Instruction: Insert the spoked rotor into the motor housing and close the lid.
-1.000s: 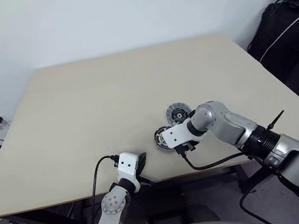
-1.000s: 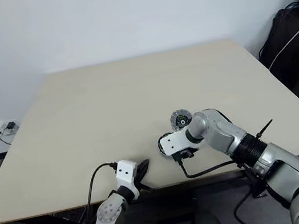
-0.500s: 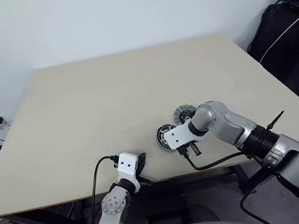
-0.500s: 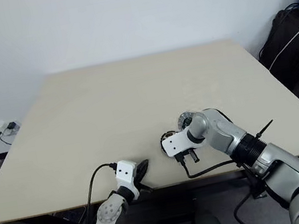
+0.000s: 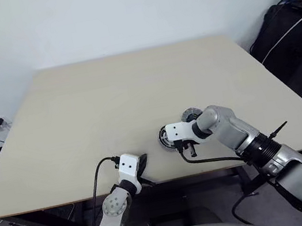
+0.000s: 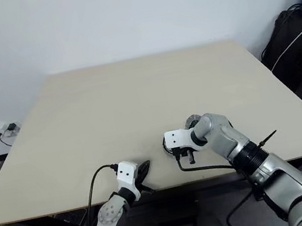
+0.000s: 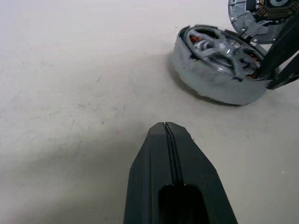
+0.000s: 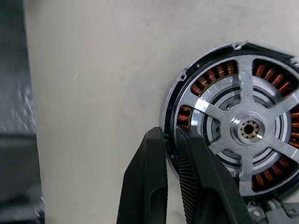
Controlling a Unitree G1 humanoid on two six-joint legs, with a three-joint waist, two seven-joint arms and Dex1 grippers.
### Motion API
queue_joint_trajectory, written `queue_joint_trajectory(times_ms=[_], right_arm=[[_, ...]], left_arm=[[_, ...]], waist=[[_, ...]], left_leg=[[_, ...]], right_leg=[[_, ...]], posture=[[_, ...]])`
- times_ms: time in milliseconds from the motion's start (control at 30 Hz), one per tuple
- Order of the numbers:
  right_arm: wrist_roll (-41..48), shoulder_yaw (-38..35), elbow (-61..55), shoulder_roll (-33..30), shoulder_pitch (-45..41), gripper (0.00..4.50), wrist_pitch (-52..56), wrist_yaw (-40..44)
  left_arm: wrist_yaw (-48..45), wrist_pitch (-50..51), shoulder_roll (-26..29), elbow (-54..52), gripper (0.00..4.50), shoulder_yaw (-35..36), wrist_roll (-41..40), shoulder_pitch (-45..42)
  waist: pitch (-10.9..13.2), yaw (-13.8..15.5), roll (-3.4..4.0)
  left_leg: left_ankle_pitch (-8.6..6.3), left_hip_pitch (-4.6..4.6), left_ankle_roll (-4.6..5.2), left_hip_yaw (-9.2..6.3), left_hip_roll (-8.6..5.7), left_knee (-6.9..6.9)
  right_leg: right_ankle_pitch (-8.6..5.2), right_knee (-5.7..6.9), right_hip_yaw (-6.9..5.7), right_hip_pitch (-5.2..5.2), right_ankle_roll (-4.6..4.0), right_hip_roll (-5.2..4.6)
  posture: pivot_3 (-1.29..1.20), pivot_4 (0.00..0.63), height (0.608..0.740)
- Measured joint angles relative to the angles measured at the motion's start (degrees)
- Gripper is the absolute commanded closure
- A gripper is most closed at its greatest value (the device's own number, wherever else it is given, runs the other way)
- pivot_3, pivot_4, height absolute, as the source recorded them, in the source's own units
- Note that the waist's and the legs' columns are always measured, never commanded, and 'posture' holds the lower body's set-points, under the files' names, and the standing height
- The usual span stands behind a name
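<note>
Presently, spoked rotor (image 8: pixel 247 128) seated in motor housing (image 8: pixel 187 100) near table (image 5: pixel 107 97) front edge. Right gripper (image 8: pixel 170 144) pinching housing rim; lid (image 7: pixel 254 18) just behind. Left gripper (image 7: pixel 168 128) closed, empty.

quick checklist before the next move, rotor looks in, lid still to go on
1. Thin silver spoked rotor lies inside the round copper-wound motor housing, hub centred: ok.
2. Rotor pressed fully down: cannot tell.
3. Right gripper free of the housing: not ok, its black fingers pinch the housing rim, one inside and one outside.
4. Round silver-grey lid with ribbed rim within reach: ok, it lies just behind the housing.
5. Lid on the housing: not ok, still off.
6. Left gripper clear of the parts: ok, shut and resting short of the housing on the beige table.
</note>
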Motion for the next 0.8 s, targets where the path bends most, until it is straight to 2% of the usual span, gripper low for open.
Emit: queue_joint_trajectory(times_ms=[300, 500, 567, 600, 800], right_arm=[[1.3, -1.1, -1.0, 3.4, 0.2, 4.42, 7.9, -2.2], [2.2, -1.7, 0.3, 5.8, -0.1, 4.42, 9.3, -4.5], [2.4, -1.7, 0.7, 6.1, -0.2, 3.7, 9.2, -4.9], [2.4, -1.8, 0.8, 6.3, -0.3, 3.53, 8.7, -5.6], [2.6, -1.3, -1.0, 6.8, -1.1, 3.53, 6.7, -6.9]], left_arm=[[-0.2, 0.0, -0.3, 0.0, 4.5, 0.0, 0.0, -0.2], [-0.2, 0.0, -0.3, 0.0, 4.5, 0.0, 0.0, -0.1], [-0.2, 0.0, -0.3, 0.0, 4.5, 0.0, 0.0, 0.0], [-0.2, 0.0, -0.3, 0.0, 4.5, 0.0, 0.0, 0.0], [-0.3, 0.0, -0.2, 0.0, 4.5, 0.1, 0.0, 0.2]], waist=[[0.0, -0.7, -0.08], [0.0, -1.7, -0.08], [0.0, -1.8, -0.08], [0.0, -1.8, -0.07], [0.0, -1.3, -0.07]], left_leg=[[0.03, 0.03, -0.06, 0.05, 0.02, 0.01], [0.1, 0.04, -0.18, 0.08, 0.09, 0.01], [0.12, 0.07, -0.21, 0.08, 0.12, 0.01], [0.14, 0.08, -0.24, 0.08, 0.13, 0.01], [0.14, 0.06, -0.22, 0.05, 0.06, 0.01]], right_leg=[[-0.17, 0.2, 0.05, 0.0, 0.2, 0.03], [-0.16, 0.35, 0.11, 0.01, 0.14, 0.12], [-0.14, 0.38, 0.11, 0.01, 0.12, 0.16], [-0.14, 0.4, 0.1, 0.01, 0.11, 0.17], [-0.13, 0.33, 0.07, -0.08, 0.1, 0.12]], posture=[[0.0, 0.0, 0.74], [0.0, 0.0, 0.74], [0.0, 0.0, 0.74], [0.0, 0.0, 0.74], [0.0, 0.0, 0.74]])
